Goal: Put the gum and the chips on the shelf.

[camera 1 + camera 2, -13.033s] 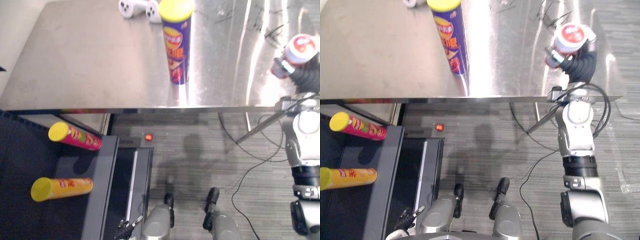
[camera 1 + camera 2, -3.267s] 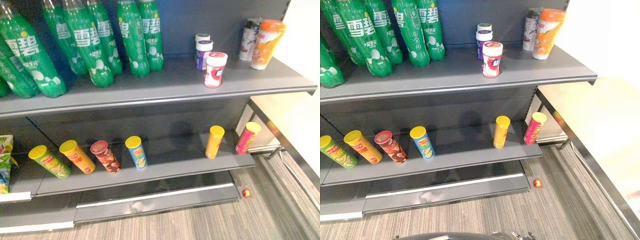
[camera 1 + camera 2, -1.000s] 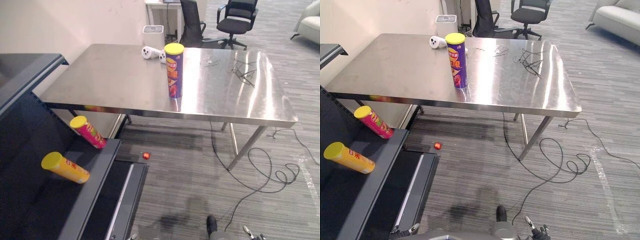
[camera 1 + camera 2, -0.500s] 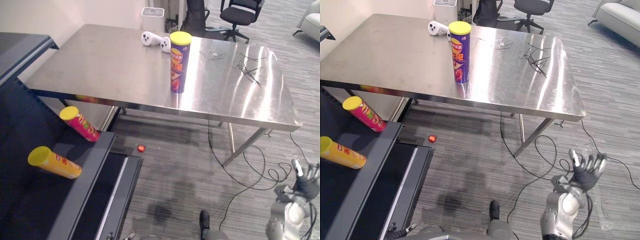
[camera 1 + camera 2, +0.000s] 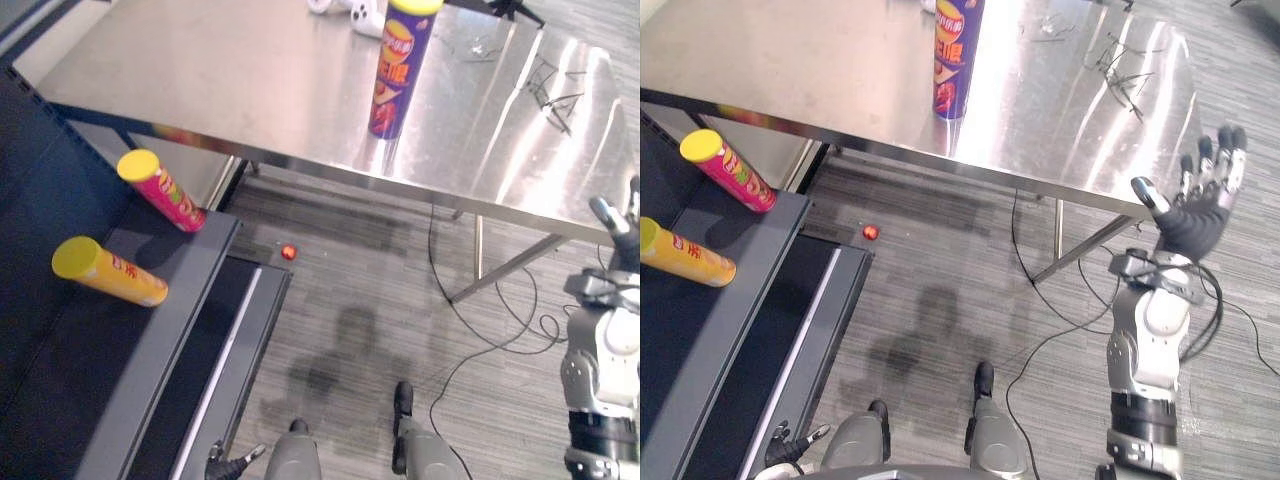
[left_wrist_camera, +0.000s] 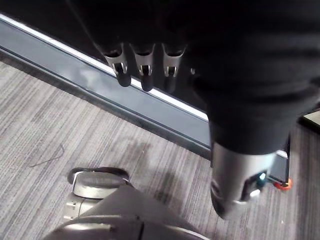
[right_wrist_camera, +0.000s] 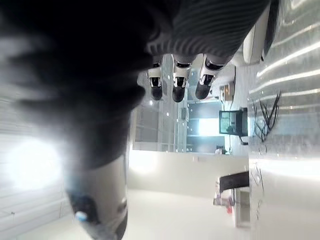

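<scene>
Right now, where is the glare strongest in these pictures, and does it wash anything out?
Right eye view: bright streaks of glare run across the steel table beside the purple chips can. Right wrist view: a white glow blooms beside the right hand, washing out what lies behind it.

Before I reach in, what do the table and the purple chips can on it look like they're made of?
The table looks like brushed stainless steel: silver-grey, with streaky bright reflections across the top. The purple chips can looks like a printed cardboard tube with a glossy finish, though its walls could be plastic. The look alone doesn't settle it.
</scene>
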Controlling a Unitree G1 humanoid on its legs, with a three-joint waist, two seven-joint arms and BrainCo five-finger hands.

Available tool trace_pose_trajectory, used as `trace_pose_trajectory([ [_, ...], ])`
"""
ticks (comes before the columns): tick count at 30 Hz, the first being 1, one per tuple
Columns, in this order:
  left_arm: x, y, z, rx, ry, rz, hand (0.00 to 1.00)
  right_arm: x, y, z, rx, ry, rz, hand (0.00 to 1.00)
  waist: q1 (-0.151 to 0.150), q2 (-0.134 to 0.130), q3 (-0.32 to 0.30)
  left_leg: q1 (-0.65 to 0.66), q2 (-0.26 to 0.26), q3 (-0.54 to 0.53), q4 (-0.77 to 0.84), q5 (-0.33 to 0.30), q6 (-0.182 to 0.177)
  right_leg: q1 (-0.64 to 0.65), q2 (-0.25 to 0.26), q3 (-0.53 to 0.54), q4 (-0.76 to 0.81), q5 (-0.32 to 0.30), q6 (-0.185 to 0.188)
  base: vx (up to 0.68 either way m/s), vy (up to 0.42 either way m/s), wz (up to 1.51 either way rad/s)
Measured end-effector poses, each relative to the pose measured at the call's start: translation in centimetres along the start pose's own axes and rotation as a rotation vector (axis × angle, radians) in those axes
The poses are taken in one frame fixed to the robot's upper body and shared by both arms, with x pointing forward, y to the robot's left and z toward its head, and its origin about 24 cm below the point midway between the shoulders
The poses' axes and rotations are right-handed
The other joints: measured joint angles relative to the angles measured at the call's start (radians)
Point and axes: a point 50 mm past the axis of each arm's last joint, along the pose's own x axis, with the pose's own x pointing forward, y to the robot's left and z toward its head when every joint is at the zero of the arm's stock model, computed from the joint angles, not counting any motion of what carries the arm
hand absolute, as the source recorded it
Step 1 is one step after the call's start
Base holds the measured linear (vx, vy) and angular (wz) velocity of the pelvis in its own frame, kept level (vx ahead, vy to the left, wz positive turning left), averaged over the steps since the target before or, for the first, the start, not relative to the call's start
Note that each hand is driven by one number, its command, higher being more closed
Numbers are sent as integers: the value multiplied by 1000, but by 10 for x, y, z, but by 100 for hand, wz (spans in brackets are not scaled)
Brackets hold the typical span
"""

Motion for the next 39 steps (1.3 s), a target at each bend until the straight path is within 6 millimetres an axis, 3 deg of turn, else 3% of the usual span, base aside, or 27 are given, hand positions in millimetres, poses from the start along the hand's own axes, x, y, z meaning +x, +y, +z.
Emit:
trace_pose_trajectory([
  [6, 3, -4, 13, -13, -46, -33, 0, 48, 15, -8, -66, 32, 57, 0, 28, 17, 63, -48, 0, -30, 40, 0, 0, -14, 0, -26, 3, 10, -4, -32, -20, 13],
  [7, 3, -5, 17, -19, -61, -37, 0, 58, 16, -7, -83, 31, 63, 0, 43, 22, 79, -54, 0, -34, 47, 0, 0, -14, 0, -29, 3, 13, -4, -33, -16, 9],
  [11, 3, -4, 25, -25, -101, -45, 0, 90, 23, 1, -121, 19, 77, 0, 58, 35, 122, -84, 0, -60, 74, 0, 0, -17, 1, -54, 3, 20, -7, -39, -15, 16],
  [18, 3, -10, 33, 5, -140, -83, 0, 130, 32, 22, -156, -4, 82, 0, 100, 48, 165, -134, -1, -80, 123, -2, 2, -36, 2, -69, 3, 39, -12, -49, -6, 5],
  [31, -1, -23, 36, 53, -168, -155, 0, 157, 49, 32, -218, 50, 139, 0, 152, 61, 183, -206, 2, -98, 187, -9, 3, -69, 4, -84, 5, 58, -14, -52, 6, 2],
  [39, -1, -26, 35, 39, -159, -173, 0, 165, 53, 40, -227, 45, 147, 0, 157, 61, 183, -214, 2, -108, 194, -8, 3, -69, 4, -95, 6, 59, -14, -7, 2, 3],
])
